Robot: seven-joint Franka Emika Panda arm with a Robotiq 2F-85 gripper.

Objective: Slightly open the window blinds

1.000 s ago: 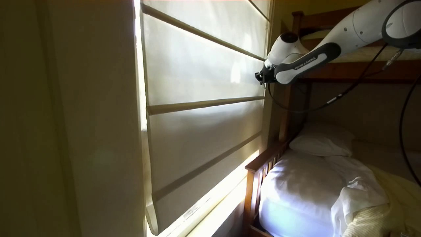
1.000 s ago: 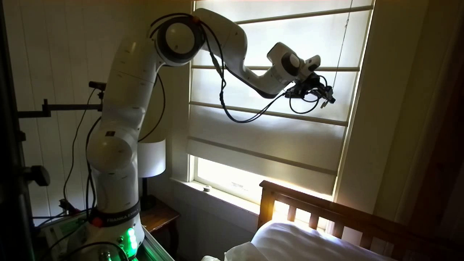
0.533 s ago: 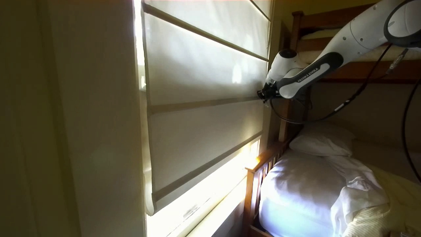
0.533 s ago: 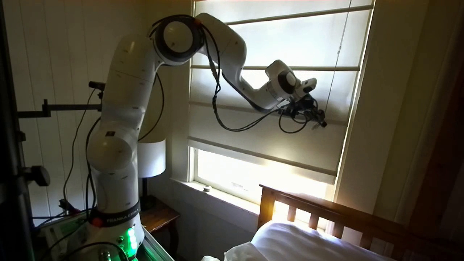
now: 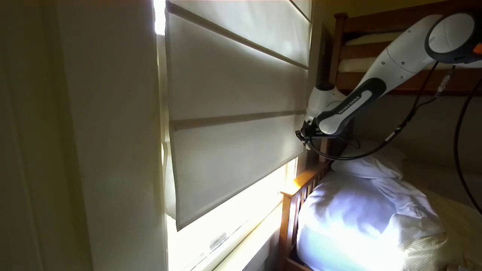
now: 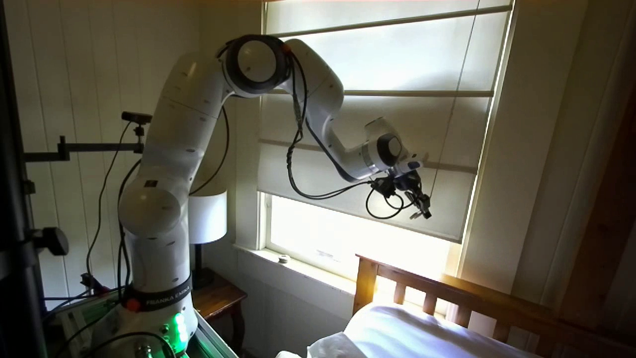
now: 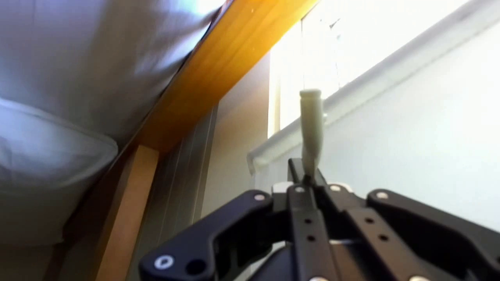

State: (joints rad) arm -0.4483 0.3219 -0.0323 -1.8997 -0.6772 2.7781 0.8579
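Hanging across a window (image 6: 323,231), a cream blind (image 5: 235,101) is being held with its lower edge well apart from the sill (image 6: 318,275), a bright gap being left beneath. Its cord (image 6: 454,102) is being pinched by the jaws of the robot arm (image 6: 318,69), pressed together on it, and a pale cord pull (image 7: 311,125) is being shown past their tips. A downward pull is being judged the step in hand, and with that gap showing, the "slightly open" mark is being judged reached or nearly so. A slow, even draw along the cord's own line is being called for, with the blind itself left untouched and only a little more travel, if any, being advised. A firm pinch is being urged, as a slipping cord could let the blind drop. Clearance is being asked for above the wooden bed rail (image 5: 303,181), seen below the jaws in both exterior views. Before any release, a gentle easing is being recommended, as the cord's top is not being shown.
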